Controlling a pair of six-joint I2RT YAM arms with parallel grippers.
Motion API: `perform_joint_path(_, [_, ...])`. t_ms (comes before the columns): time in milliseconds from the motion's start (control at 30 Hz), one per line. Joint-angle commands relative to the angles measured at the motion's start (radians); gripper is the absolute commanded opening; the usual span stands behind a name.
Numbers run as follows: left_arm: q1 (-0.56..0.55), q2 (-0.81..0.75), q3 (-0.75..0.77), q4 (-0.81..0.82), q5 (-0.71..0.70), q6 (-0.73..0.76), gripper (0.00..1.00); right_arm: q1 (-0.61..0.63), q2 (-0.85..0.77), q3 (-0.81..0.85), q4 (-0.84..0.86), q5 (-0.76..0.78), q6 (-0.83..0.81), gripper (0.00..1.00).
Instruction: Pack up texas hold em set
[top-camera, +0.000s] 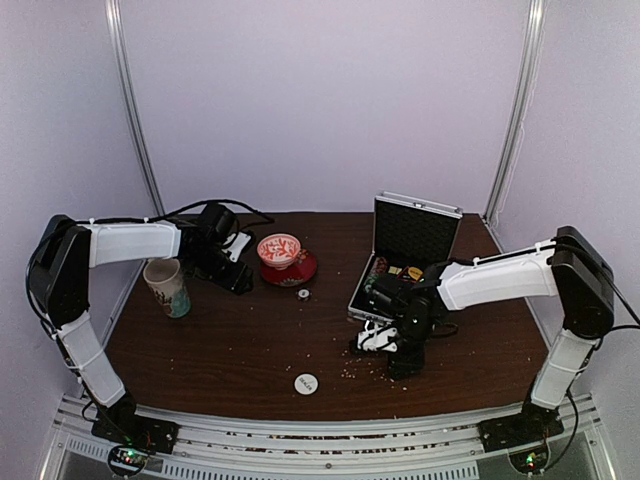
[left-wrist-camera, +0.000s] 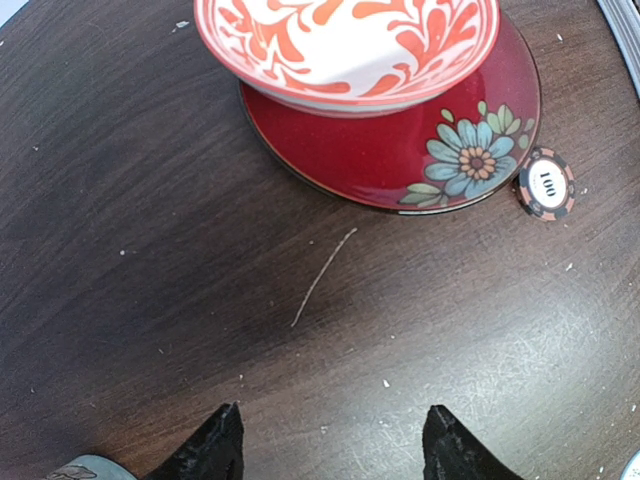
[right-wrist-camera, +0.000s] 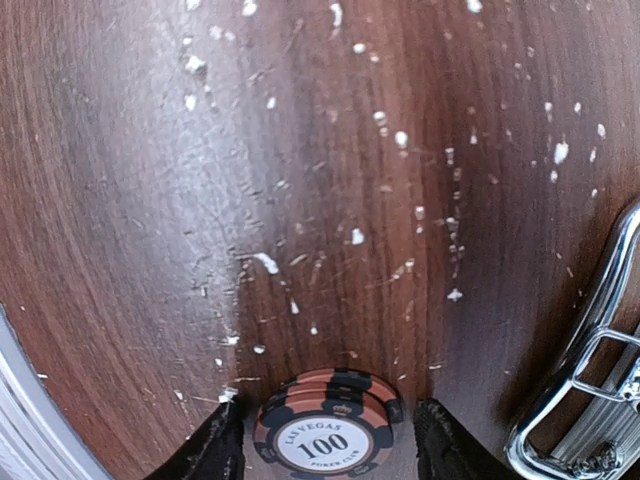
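Observation:
The silver briefcase (top-camera: 410, 250) stands open at the back right, with chips and a card box inside. Its metal edge shows in the right wrist view (right-wrist-camera: 585, 385). My right gripper (top-camera: 385, 342) points down at the table just in front of the case. It is open, and its fingers (right-wrist-camera: 215, 450) straddle a small stack of brown-black "100" poker chips (right-wrist-camera: 328, 432) with narrow gaps on both sides. A single chip (left-wrist-camera: 546, 183) lies by the saucer, also in the top view (top-camera: 303, 295). A white disc (top-camera: 306, 382) lies near the front. My left gripper (left-wrist-camera: 330, 445) is open and empty, short of the saucer.
A red-white bowl (left-wrist-camera: 350, 40) sits on a red flowered saucer (left-wrist-camera: 400, 150) at the back centre. A patterned paper cup (top-camera: 168, 287) stands at the left beside my left arm. White crumbs are scattered on the dark wooden table (right-wrist-camera: 300, 150) near the case.

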Motion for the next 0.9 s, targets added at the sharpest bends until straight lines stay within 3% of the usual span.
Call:
perform_joint_path(0, [0.009,0.010,0.001,0.017,0.016,0.011,0.62,-0.037,0.031,0.020,-0.011,-0.058,0.014,0.59])
perform_joint_path(533, [0.009,0.011,0.001,0.017,0.019,0.011,0.62,-0.044,0.046,-0.011,0.019,-0.009,0.021,0.53])
perform_joint_path(867, [0.009,0.016,0.002,0.017,0.020,0.012,0.62,0.004,0.042,-0.039,0.009,0.044,0.026,0.54])
